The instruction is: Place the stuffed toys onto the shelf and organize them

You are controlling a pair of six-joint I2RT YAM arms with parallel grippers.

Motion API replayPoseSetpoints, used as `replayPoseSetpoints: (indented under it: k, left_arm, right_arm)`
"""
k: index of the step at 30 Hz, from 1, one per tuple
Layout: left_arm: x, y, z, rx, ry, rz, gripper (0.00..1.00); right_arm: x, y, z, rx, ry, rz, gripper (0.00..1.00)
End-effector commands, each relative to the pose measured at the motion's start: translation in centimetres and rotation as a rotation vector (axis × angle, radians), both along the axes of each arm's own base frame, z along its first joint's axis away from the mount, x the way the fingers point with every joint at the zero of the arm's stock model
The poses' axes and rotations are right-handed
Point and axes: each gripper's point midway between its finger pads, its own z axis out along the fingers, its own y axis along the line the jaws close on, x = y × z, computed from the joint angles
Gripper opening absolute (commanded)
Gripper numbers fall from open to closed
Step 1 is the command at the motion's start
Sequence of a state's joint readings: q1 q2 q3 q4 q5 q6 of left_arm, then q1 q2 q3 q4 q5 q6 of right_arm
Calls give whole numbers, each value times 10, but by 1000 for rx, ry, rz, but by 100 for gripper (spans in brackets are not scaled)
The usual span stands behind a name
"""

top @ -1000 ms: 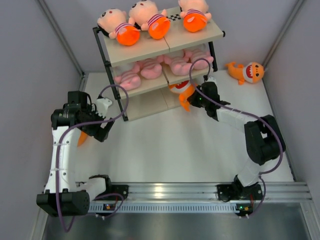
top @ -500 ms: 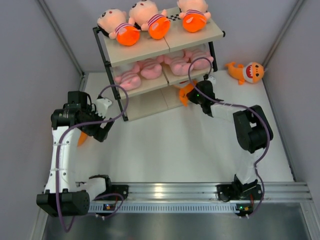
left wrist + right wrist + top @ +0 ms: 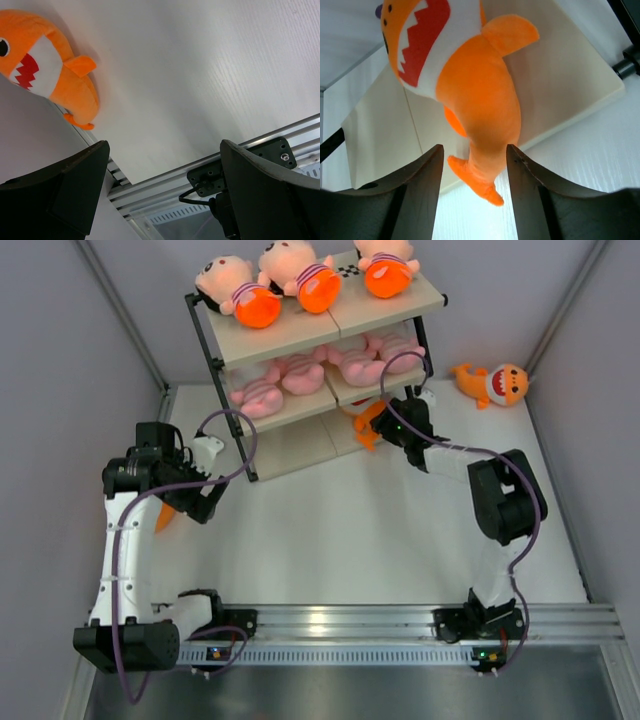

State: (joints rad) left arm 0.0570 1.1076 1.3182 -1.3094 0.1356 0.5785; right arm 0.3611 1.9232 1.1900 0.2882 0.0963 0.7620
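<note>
**Shark going onto the bottom tier**

The left gripper [image 3: 164, 150] hangs spread wide above an orange shark [image 3: 50, 70] lying on the table [image 3: 200, 75]. Farther off, the right gripper [image 3: 475, 147] has its fingers apart around the tail of a second shark [image 3: 480, 100]. That one lies on the lowest board of the shelf [image 3: 300, 335], tail overhanging the edge. A careless retreat could snag the tail and drag the toy off. Since a second ago it has slid deeper and the shelf has shifted back slightly.
</note>
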Motion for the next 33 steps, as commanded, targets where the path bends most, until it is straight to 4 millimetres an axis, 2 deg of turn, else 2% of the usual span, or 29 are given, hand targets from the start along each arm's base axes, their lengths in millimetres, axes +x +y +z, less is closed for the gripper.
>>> replayPoseSetpoints:
  k: [1,2,4,5,7,8,9,11,12,13,14,15,16,17,18,19,21,22,23,24,25,27,28,29,30,31,33]
  left_arm:
    - [-3,1,1,14,-7,-10,98]
    - [-2,1,1,13,-6,-10,98]
    - [-3,0,0,11,-3,-11,98]
    - [-2,1,0,11,-1,-10,98]
    - [-2,0,-3,6,8,-12,98]
    - [-2,-1,-3,2,12,-15,98]
    - [-1,-1,-3,-2,12,-14,98]
    - [0,-3,-5,-8,23,-17,98]
    - [0,-3,-6,-13,24,-16,98]
    - [0,-4,-7,-16,32,-15,98]
    - [1,-4,-7,-17,32,-14,98]
    - [1,-4,-8,-21,38,-6,98]
    - [1,-4,-8,-20,36,-5,98]
    - [2,-4,-8,-18,41,-4,98]
    - [1,-3,-9,-17,43,-2,98]
    - [2,-2,-9,-12,45,1,98]
    - [3,0,-9,-4,45,5,98]
    - [2,0,-7,1,40,4,98]
    - [2,1,-7,2,40,6,98]
    - [2,1,-6,4,34,5,98]
    - [1,1,-6,4,31,5,98]
    - [0,0,-7,5,33,-10,98]
    - [-1,0,-7,6,29,-13,98]
    - [-2,0,-8,8,30,-19,98]
    - [-2,0,-9,8,32,-15,98]
    - [-3,0,-9,9,33,-15,98]
    - [-3,4,-9,25,38,2,98]
  right_arm:
    - [-2,-14,64,63,-140,-22,55]
    - [-12,-20,75,68,-156,-28,55]
    - [-19,-34,86,74,-167,-45,57]
    - [-30,-44,94,74,-164,-55,57]
    - [-36,-68,99,80,-145,-102,57]
    - [-43,-80,110,90,-151,-125,57]
    - [-46,-106,104,76,-113,-190,58]
    - [-48,-136,107,77,-96,-274,61]
    - [-48,-171,100,76,-59,-370,61]
    - [-43,-188,105,80,-62,-417,62]
    - [-39,-211,97,77,-36,-477,63]
    - [-36,-247,95,82,-29,-570,64]
    - [-32,-260,93,89,-24,-604,66]
    - [-21,-284,90,96,-22,-659,67]
    - [-15,-296,89,93,-23,-692,71]
    - [2,-309,88,91,-26,-716,76]
    - [20,-332,85,83,-28,-752,79]
    - [39,-342,108,85,-83,-753,79]
    - [53,-354,84,76,-46,-763,79]
    - [61,-360,76,74,-21,-767,80]
    - [82,-369,70,75,-22,-772,80]
    - [99,-382,62,74,-24,-786,81]
    - [116,-389,52,84,-30,-791,81]
    - [123,-394,45,89,-26,-800,82]
    - [135,-398,54,100,-58,-805,84]
    - [141,-402,24,109,-21,-818,84]
    - [149,-409,13,107,-25,-831,85]
